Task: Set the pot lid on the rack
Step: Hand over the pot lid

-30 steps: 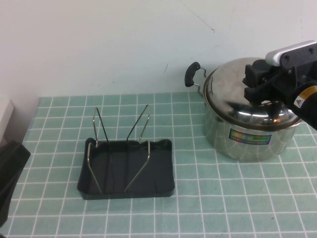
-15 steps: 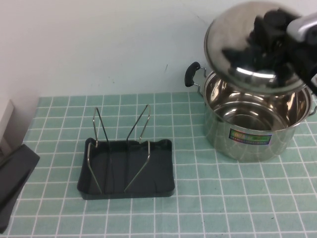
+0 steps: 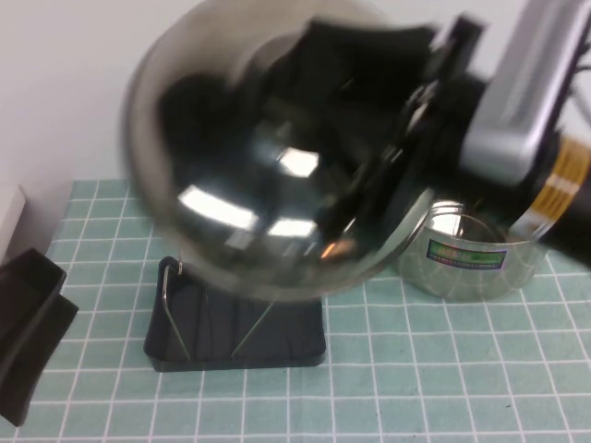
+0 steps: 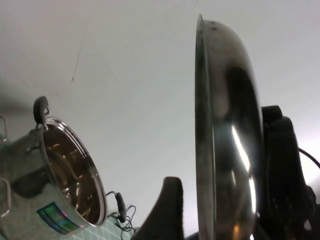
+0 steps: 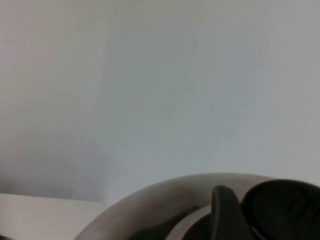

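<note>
Pot lid (image 3: 268, 175) gripped by right gripper (image 3: 406, 120), held above rack (image 3: 235, 328); slotting not yet done. Left gripper (image 3: 28, 323) at 8 o'clock; open and empty.

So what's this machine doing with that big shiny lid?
The right claw is shut on the pot lid, holding it up in the air, tilted on edge, above the black rack. The open steel pot sits on the green tiled table. The left claw is raised at the table's left edge, holding nothing.

Mock kitchen test bench: green tiled mat (image 3: 443, 369), plain white wall (image 3: 65, 83), steel pot (image 3: 471, 254), dish rack (image 3: 231, 328).
</note>
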Action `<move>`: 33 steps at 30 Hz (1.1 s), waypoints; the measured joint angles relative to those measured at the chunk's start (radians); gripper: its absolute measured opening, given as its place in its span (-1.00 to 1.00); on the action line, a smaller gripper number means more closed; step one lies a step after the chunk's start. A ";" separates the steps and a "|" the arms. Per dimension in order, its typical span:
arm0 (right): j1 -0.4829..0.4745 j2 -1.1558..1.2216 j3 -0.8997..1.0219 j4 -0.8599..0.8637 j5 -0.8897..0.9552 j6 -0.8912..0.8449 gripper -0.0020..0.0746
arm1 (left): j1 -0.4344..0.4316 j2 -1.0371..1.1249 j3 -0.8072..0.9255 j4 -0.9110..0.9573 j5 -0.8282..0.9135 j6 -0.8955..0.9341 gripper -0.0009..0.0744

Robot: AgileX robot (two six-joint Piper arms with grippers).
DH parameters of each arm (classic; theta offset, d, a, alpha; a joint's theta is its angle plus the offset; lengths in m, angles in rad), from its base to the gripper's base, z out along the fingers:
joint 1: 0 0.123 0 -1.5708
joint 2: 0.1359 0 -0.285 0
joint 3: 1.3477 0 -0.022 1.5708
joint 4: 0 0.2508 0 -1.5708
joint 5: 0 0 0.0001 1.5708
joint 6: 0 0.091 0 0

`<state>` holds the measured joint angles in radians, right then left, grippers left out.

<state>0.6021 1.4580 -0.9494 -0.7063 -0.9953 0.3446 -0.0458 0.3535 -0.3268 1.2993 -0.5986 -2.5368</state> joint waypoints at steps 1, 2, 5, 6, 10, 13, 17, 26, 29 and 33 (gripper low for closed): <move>0.034 0.002 0.000 -0.005 0.006 0.000 -0.04 | 0.000 0.000 0.000 0.000 0.000 -0.021 0.84; 0.073 0.002 0.000 -0.010 0.015 0.000 -0.04 | 0.000 0.000 0.000 0.000 0.000 -0.047 0.85; 0.164 0.004 0.000 -0.011 0.026 0.002 -0.04 | 0.000 0.000 0.000 0.000 0.000 -0.088 0.86; 0.189 0.007 0.000 -0.012 0.026 0.006 -0.04 | 0.000 0.000 0.000 0.000 0.000 -0.093 0.86; 0.265 0.019 0.000 -0.014 0.030 0.027 -0.04 | 0.000 0.000 0.000 0.000 0.000 -0.097 0.86; 0.296 0.025 0.000 -0.018 0.032 0.031 -0.04 | 0.000 0.000 0.000 0.000 -0.018 -0.101 0.81; 0.304 0.033 0.000 -0.018 0.031 0.032 -0.04 | 0.000 0.000 0.000 0.000 -0.055 -0.107 0.41; 0.302 0.055 0.004 0.020 0.014 0.059 -0.04 | 0.000 -0.002 -0.008 -0.027 -0.101 -0.113 -0.44; 0.302 0.055 0.004 0.020 0.001 0.070 -0.04 | 0.000 -0.002 -0.010 -0.028 -0.111 -0.113 -0.44; 0.302 0.055 0.004 0.020 -0.053 0.116 0.13 | 0.000 -0.002 -0.012 -0.026 -0.147 -0.113 -0.51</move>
<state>0.9043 1.5127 -0.9450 -0.6863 -1.0479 0.4602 -0.0458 0.3515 -0.3387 1.2731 -0.7456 -2.6497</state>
